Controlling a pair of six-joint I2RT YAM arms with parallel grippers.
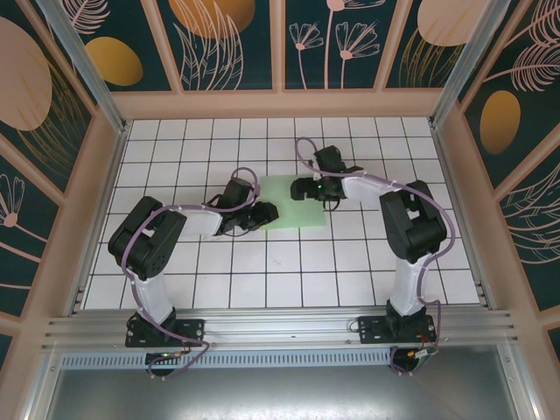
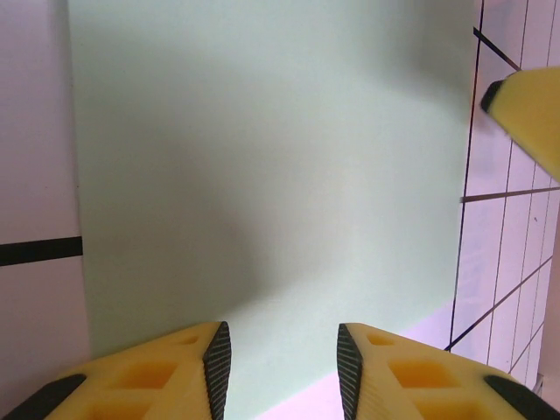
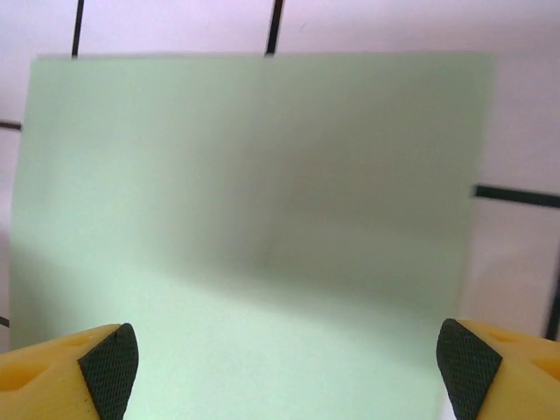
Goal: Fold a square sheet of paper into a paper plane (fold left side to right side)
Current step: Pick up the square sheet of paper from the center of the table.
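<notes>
1. The square sheet of paper [image 1: 296, 203] lies flat on the white-tiled desk [image 1: 350, 262], a little above the middle of the top view. No crease shows in it, so I judge the task to be at its very first step: the fold of the left side over to the right side is not yet made
2. Both hands are at the sheet. In the top view the left hand [image 1: 262, 214] sits at its lower left corner and the right hand [image 1: 306, 186] over its upper edge
3. As I judge it, the next move calls for the left hand to work a finger under the thin left edge, pinch it, lift it and carry it across to meet the right edge squarely. The right hand would pin the sheet so it does not slide on the smooth tiles
4. Left hand: in its wrist view the fingers [image 2: 217, 363] stand partly apart at the bottom of the frame, over the sheet's near edge. Nothing is clamped between them, and I cannot tell whether the tips touch the paper
5. Right hand: its pads [image 3: 109, 367] are spread wide, one at the lower left and one at the lower right of its frame, spanning nearly the sheet's width. It holds nothing, and contact with the paper cannot be judged
</notes>
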